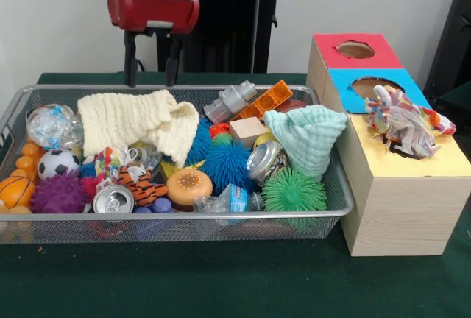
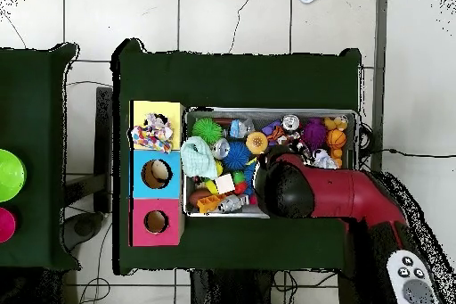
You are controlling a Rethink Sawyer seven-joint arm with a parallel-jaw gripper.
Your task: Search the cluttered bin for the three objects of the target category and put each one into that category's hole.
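Note:
My gripper point(image 1: 151, 79) hangs open and empty over the back left rim of the wire bin point(image 1: 184, 216). Just in front of it, a cream knitted cloth point(image 1: 136, 119) lies on the clutter. A mint green cloth point(image 1: 307, 135) stands bunched at the bin's right end, also seen from overhead point(image 2: 199, 160). A multicoloured cloth point(image 1: 405, 121) sits stuffed in the hole of the wooden box's yellow section point(image 1: 441, 162). The blue hole point(image 1: 372, 86) and red hole point(image 1: 355, 49) are open. In the overhead view the arm point(image 2: 294, 189) hides the gripper and the cream cloth.
The bin holds spiky balls in blue point(image 1: 224, 160), green point(image 1: 294, 189) and purple point(image 1: 57, 193), cans point(image 1: 114, 200), a soccer ball point(image 1: 57, 162), a basketball point(image 1: 15, 191), an orange block point(image 1: 265, 101) and a tiger toy point(image 1: 143, 185). A second table at the overhead view's left carries a green disc point(image 2: 9, 174).

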